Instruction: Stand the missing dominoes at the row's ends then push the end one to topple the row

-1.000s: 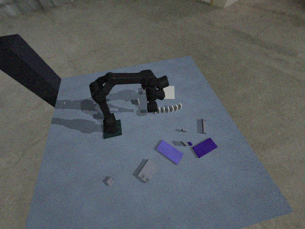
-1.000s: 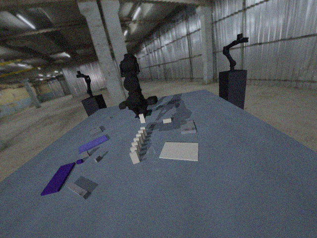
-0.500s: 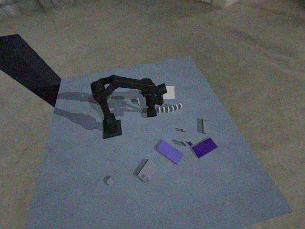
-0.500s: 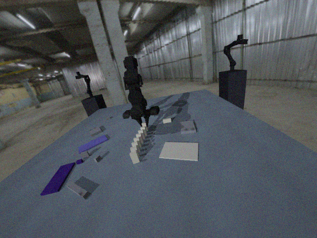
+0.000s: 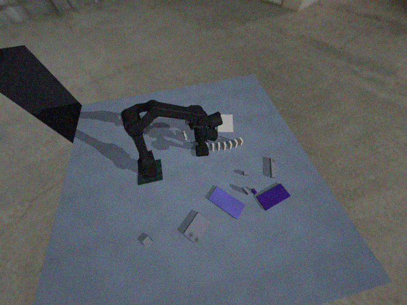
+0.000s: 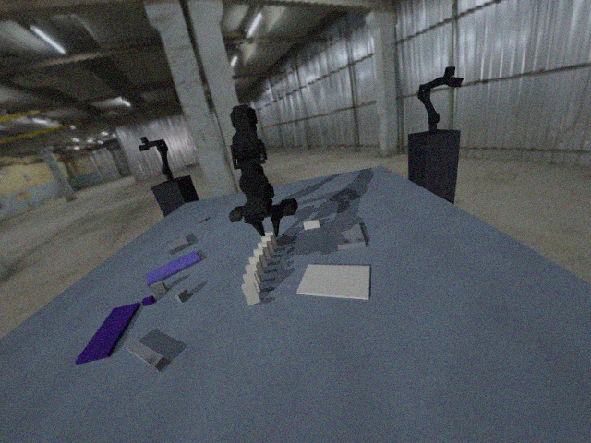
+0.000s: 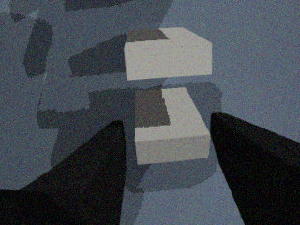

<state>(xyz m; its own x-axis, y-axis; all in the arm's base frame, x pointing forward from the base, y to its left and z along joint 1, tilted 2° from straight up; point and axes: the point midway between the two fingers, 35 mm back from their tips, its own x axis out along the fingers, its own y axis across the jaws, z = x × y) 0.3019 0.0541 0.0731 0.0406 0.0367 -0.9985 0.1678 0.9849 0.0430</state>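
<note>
My gripper (image 6: 270, 233) (image 7: 168, 127) is open, its fingers low on either side of a white domino (image 7: 172, 150) that stands upright at the arm-side end of the row. A narrow gap shows between this domino and the left finger; the right finger is very close to it. The neighbouring domino (image 7: 169, 62) stands just beyond, apart from it. The curved row of several standing white dominoes (image 5: 224, 145) (image 6: 251, 293) runs away from the arm. Another white domino (image 5: 185, 135) (image 6: 311, 223) lies apart from the row. In the top view the arm hides the fingertips.
A white flat panel (image 5: 227, 123) (image 6: 333, 281) lies beside the row. A light violet slab (image 5: 226, 201) (image 6: 174, 268), a dark purple slab (image 5: 273, 196) (image 6: 108, 332) and a grey box (image 5: 197, 227) lie on the row's other side, with smaller blocks. A grey tray-like box (image 6: 354, 238) lies beyond the panel.
</note>
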